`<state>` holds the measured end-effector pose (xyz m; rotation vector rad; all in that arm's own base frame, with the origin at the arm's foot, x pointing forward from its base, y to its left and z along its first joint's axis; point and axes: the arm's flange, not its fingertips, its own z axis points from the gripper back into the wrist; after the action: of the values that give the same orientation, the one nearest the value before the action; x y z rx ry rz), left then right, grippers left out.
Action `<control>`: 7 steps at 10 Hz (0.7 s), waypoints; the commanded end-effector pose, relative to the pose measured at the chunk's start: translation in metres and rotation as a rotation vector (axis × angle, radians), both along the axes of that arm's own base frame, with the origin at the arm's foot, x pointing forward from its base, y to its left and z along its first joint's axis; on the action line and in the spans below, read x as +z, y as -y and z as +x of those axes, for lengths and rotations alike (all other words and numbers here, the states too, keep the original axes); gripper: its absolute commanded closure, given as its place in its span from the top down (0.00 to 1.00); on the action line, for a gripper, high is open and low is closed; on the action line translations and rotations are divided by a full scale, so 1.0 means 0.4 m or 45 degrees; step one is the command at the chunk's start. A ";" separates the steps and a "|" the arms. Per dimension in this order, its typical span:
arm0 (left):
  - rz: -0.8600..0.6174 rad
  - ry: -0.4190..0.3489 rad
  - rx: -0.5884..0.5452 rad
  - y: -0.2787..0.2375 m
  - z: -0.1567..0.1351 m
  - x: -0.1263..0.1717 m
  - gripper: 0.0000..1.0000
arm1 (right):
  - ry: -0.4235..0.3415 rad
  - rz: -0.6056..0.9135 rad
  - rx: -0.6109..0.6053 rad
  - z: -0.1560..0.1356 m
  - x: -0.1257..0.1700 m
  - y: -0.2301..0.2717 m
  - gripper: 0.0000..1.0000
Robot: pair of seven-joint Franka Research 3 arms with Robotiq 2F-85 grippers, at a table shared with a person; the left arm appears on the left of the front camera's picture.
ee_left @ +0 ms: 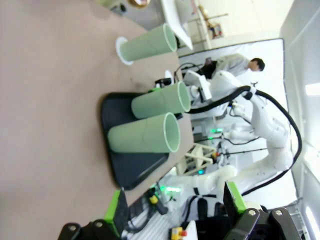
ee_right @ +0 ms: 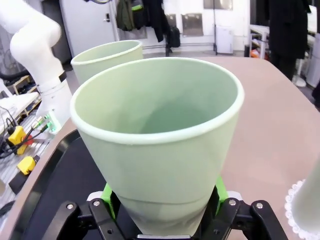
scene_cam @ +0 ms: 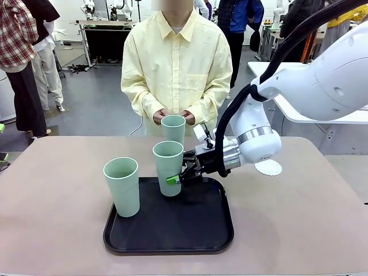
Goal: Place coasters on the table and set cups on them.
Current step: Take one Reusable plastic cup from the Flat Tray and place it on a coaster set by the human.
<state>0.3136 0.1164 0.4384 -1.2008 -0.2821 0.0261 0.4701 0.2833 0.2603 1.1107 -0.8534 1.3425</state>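
Observation:
My right gripper [scene_cam: 177, 179] is shut on the lower part of the middle cup [scene_cam: 168, 165], low over the back of the black tray [scene_cam: 190, 230]. Its green pads [ee_right: 220, 192] press that cup [ee_right: 160, 135] from both sides. A second cup [scene_cam: 122, 186] stands on the tray's left side. The third cup [scene_cam: 173, 129] stands farther back on the table [scene_cam: 299, 218], on a coaster [ee_left: 121, 50]. Another coaster [scene_cam: 268, 167] lies bare beyond my right wrist. My left gripper [ee_left: 175, 205] hangs open and empty, off to the side.
A person in a pale yellow shirt stands at the far edge, hands [scene_cam: 172, 117] held together just behind the far cup. In the right wrist view a coaster's edge [ee_right: 294, 200] lies at the lower right.

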 end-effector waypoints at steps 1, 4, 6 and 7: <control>-0.017 0.017 0.002 -0.002 -0.002 0.002 1.00 | -0.001 -0.063 -0.091 -0.032 0.152 0.054 0.15; -0.017 0.017 0.002 -0.002 -0.002 0.002 1.00 | 0.038 -0.023 -0.190 -0.037 0.373 0.147 0.15; -0.017 0.017 0.002 -0.002 -0.002 0.002 1.00 | 0.039 -0.020 -0.235 -0.022 0.414 0.180 0.15; -0.017 0.017 0.002 -0.002 -0.002 0.002 1.00 | 0.052 -0.021 -0.218 -0.021 0.409 0.185 0.15</control>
<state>0.3136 0.1165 0.4385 -1.2007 -0.2821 0.0262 0.4628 0.2072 0.4381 0.9565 -0.9746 1.2225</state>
